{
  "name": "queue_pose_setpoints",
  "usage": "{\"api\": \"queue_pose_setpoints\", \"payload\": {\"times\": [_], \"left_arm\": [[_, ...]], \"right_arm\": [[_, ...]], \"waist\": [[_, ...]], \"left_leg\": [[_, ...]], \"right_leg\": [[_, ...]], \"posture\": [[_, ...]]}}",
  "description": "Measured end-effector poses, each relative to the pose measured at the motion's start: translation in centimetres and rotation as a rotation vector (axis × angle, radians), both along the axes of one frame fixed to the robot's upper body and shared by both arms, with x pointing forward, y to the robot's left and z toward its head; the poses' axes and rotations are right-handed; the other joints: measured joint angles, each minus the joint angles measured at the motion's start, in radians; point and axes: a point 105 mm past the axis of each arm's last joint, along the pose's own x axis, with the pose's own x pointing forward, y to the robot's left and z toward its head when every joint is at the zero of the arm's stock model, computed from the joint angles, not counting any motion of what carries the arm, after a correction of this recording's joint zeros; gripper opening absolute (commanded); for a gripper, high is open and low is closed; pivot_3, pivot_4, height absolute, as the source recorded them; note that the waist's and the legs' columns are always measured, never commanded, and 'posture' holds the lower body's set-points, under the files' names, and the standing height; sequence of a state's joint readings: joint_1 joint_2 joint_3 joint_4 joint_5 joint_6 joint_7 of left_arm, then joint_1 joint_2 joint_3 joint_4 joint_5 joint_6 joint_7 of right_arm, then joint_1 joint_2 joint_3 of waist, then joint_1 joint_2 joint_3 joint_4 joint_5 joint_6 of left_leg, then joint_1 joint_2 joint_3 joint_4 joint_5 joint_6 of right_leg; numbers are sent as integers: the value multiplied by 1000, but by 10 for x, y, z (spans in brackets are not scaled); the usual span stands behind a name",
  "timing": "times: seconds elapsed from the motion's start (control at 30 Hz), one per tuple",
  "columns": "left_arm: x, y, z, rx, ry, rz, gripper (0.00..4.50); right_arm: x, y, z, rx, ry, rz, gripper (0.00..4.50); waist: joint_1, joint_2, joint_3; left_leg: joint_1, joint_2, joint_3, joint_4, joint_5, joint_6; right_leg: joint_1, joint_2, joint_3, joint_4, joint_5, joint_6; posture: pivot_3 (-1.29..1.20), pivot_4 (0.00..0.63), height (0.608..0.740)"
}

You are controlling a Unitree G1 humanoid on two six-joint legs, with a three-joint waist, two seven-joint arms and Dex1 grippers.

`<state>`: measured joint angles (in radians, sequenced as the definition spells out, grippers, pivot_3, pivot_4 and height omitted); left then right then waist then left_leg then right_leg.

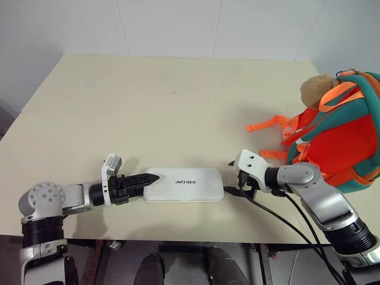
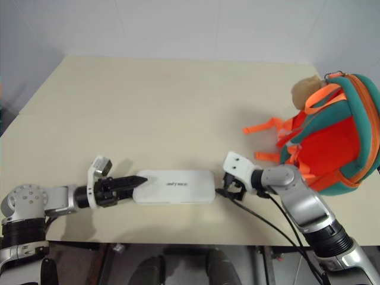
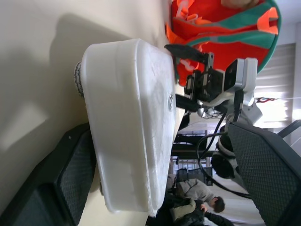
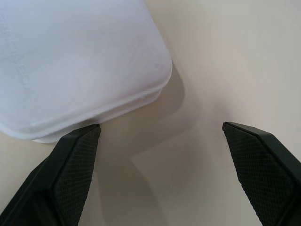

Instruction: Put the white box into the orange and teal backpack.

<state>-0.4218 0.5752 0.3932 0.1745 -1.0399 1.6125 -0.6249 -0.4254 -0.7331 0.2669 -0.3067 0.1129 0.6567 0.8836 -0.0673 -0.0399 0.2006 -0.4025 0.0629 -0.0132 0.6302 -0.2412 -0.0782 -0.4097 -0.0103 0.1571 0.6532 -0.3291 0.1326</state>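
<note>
Flanking the white box ends: released left end effector, released right end effector.

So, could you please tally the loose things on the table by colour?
White: 1, the white box
Orange and teal: 1, the orange and teal backpack
Tan: 1, the plush toy on the backpack
Total: 3
</note>
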Motion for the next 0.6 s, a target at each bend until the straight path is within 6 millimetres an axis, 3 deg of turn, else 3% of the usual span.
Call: {"api": "queue_pose_setpoints", "payload": {"times": [0.37, 0.47, 0.6], "left_arm": [[8, -2, 2, 17, -3, -17, 4500], [10, -4, 1, 32, 0, -31, 3907], [11, -7, -5, 61, 18, -43, 2589]], "right_arm": [[0, 0, 0, -1, -1, 0, 4437], [1, 0, 1, -1, -6, 0, 4500], [2, 0, 2, -1, -9, 1, 4500]], "waist": [[-1, 0, 0], [1, 0, 0], [1, 0, 0]], "left_leg": [[0, 0, 0, 0, 0, 0], [0, 0, 0, -1, 0, 0], [0, 0, 0, -2, 0, 0]], "right_leg": [[0, 0, 0, 0, 0, 0], [0, 0, 0, 0, 0, 0], [-1, 0, 0, -1, 0, 0]], "posture": [[0, 150, 740], [0, 150, 740], [0, 150, 740]]}}
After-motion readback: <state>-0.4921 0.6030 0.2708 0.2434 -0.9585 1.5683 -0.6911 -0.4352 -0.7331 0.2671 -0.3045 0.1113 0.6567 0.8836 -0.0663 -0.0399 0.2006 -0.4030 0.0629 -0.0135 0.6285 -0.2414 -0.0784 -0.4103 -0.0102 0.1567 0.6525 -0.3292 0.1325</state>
